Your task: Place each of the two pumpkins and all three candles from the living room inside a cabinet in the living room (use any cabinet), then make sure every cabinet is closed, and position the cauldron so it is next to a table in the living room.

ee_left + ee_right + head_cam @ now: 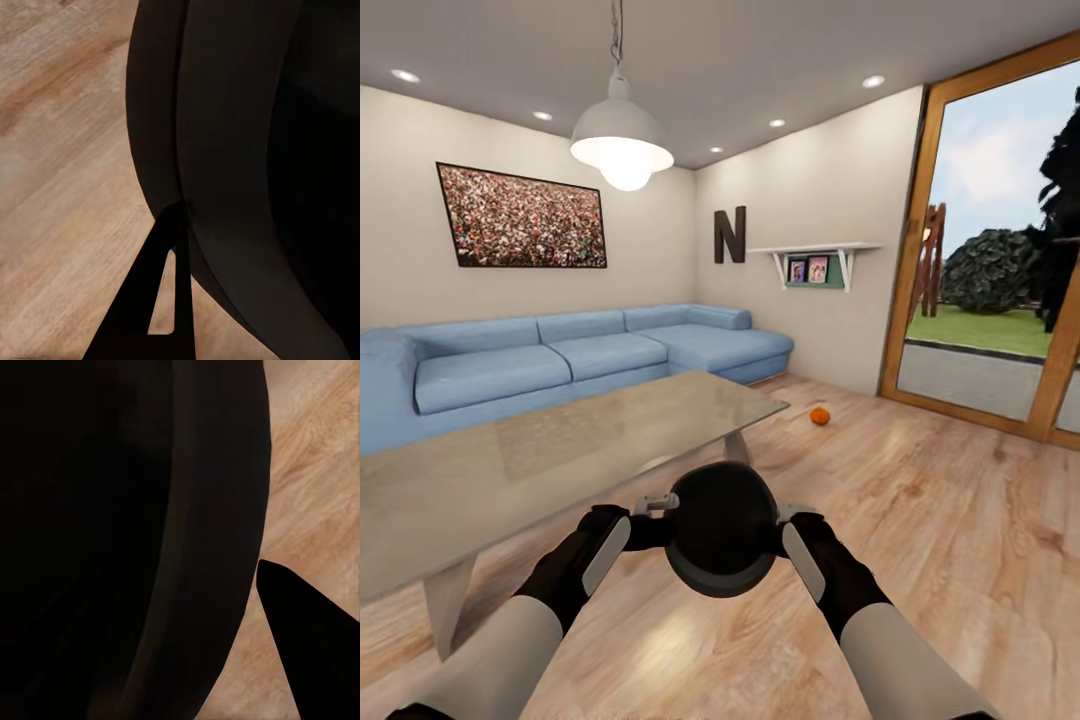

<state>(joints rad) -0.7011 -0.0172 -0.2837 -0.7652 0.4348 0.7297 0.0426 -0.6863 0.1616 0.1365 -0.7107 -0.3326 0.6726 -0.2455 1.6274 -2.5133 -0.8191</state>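
Note:
The black round cauldron [720, 530] hangs above the wood floor, held between my two grippers just off the near right edge of the table [560, 450]. My left gripper [657, 503] is shut on its left rim and my right gripper [792, 512] on its right rim. Up close, the cauldron's dark wall [247, 150] has one left finger [161, 300] pressed against its outside. The cauldron's wall [112, 547] also looms in the right wrist view, with a right finger [315, 645] beside it. One orange pumpkin [819, 415] lies on the floor beyond the table. The cabinet is out of view.
A blue corner sofa [560, 360] runs along the walls behind the table. A tall wood-framed glass door [1000, 250] is on the right, with a wall shelf [815, 262] beside it. A pendant lamp [622, 140] hangs over the table. Open wood floor [920, 520] spreads to the right.

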